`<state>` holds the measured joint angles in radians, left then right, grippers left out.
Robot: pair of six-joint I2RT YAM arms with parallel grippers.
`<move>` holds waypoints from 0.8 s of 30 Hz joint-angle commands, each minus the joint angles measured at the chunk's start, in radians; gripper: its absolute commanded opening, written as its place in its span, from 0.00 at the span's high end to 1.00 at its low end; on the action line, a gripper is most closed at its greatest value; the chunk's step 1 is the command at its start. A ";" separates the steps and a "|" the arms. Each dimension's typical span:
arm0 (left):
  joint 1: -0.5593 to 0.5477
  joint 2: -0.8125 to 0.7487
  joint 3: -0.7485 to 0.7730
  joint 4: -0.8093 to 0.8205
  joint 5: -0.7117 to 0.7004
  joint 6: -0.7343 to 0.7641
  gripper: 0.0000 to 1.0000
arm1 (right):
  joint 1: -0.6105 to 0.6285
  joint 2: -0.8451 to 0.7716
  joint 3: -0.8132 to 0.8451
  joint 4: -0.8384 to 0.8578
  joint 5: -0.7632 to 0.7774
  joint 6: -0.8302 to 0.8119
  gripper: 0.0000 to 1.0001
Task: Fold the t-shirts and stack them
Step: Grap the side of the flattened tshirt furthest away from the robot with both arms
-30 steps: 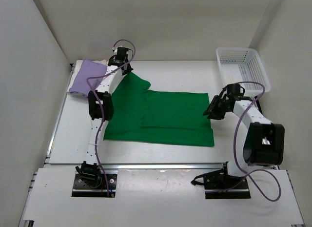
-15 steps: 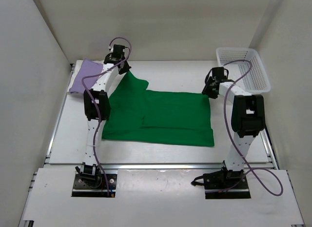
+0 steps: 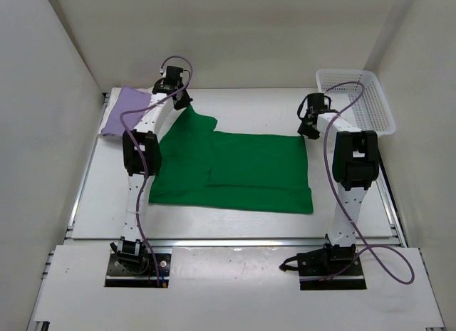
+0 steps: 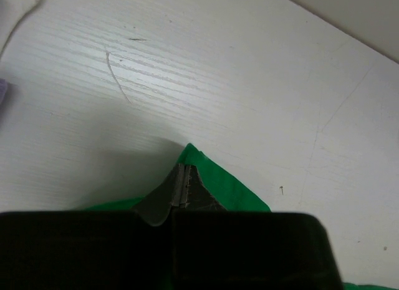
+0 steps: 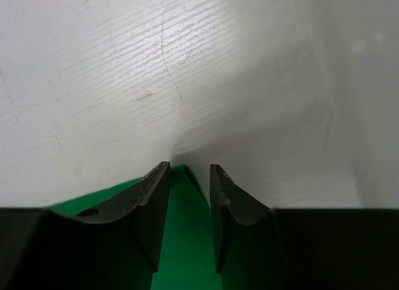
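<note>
The bright green t-shirt lies spread flat mid-table. Its far left corner is drawn up to my left gripper. In the left wrist view those fingers are pressed together, and the green cloth comes to a point at their tips. My right gripper is at the shirt's far right corner. Its jaws stand apart, with the green corner lying between them, unpinched. The lavender t-shirt lies folded at the far left. A white cloth edge shows beside it.
A white lattice basket stands at the far right corner, just right of my right gripper. Walls close in the table at the back and on both sides. Bare tabletop runs behind the green shirt.
My right arm has swung from the shirt's right edge up to its far right corner and lowered over it. The left gripper has shifted slightly, still shut on the cloth.
</note>
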<state>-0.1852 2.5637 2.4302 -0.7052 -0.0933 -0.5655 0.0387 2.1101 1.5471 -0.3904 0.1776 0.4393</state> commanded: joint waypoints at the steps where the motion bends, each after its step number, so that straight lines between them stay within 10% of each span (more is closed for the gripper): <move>1: 0.001 -0.109 -0.003 0.006 0.013 -0.002 1.00 | 0.007 0.022 0.038 -0.011 0.027 -0.017 0.71; 16: -0.002 -0.111 0.000 0.007 0.014 -0.004 1.00 | 0.024 0.030 0.071 -0.011 0.011 -0.013 1.00; 24: -0.013 -0.212 -0.075 -0.002 -0.016 0.025 1.00 | 0.027 -0.088 0.050 -0.042 -0.013 0.002 1.00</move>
<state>-0.1898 2.5320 2.3939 -0.7071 -0.0898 -0.5613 0.0589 2.1384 1.6001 -0.4332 0.1734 0.4232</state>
